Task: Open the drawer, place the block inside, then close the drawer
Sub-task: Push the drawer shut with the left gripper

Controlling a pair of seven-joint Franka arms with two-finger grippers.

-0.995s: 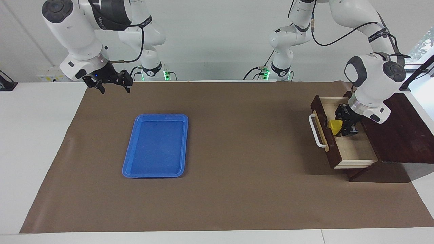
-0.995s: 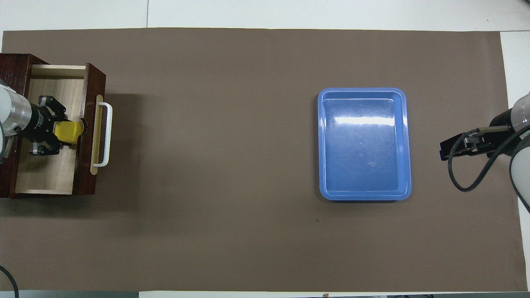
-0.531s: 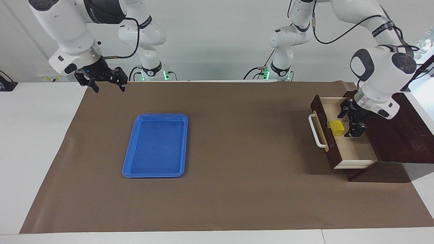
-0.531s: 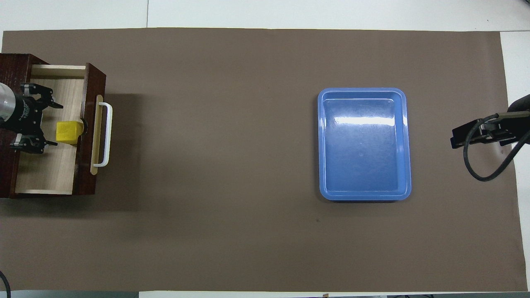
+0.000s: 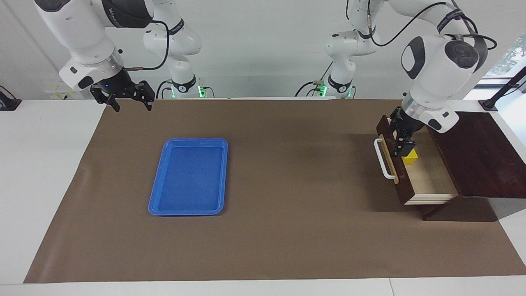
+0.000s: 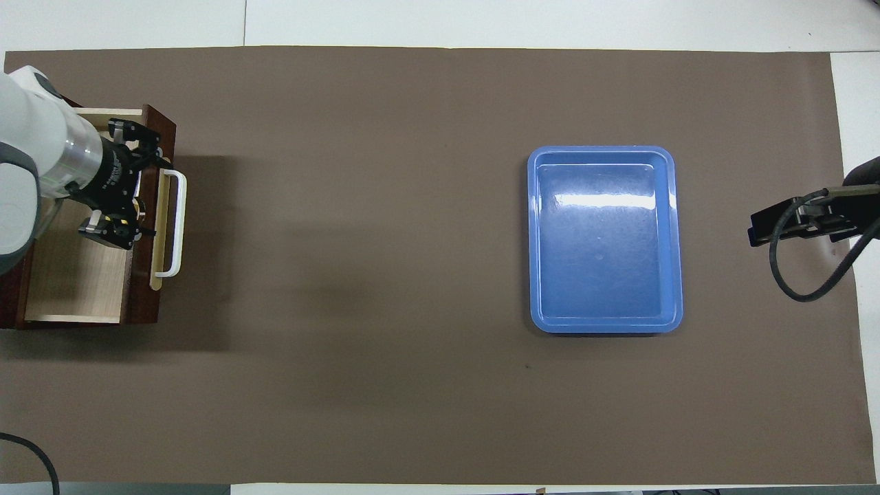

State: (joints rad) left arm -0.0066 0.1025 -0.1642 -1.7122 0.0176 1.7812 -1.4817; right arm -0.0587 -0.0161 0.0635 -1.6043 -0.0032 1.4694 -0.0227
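From overhead our spread-fingered left gripper (image 6: pixel 135 185) hides the small yellow cube (image 5: pixel 410 158) that the facing view shows loose in the open dark wooden drawer (image 5: pixel 427 176), while our right gripper (image 5: pixel 128 99) waits agape.

Left pincer (image 6: pixel 130 185) spread over open drawer (image 6: pixel 82 275) front; blue tray (image 6: pixel 670 240) toward right arm's end.

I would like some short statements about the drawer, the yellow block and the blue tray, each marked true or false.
1. The drawer stands open. True.
2. The yellow block lies on the blue tray. False: it lies inside the drawer, just inside its front panel.
3. The left end effector grips the block. False: it is open, above the drawer front.
4. The right end effector is up in the air, holding nothing. True.
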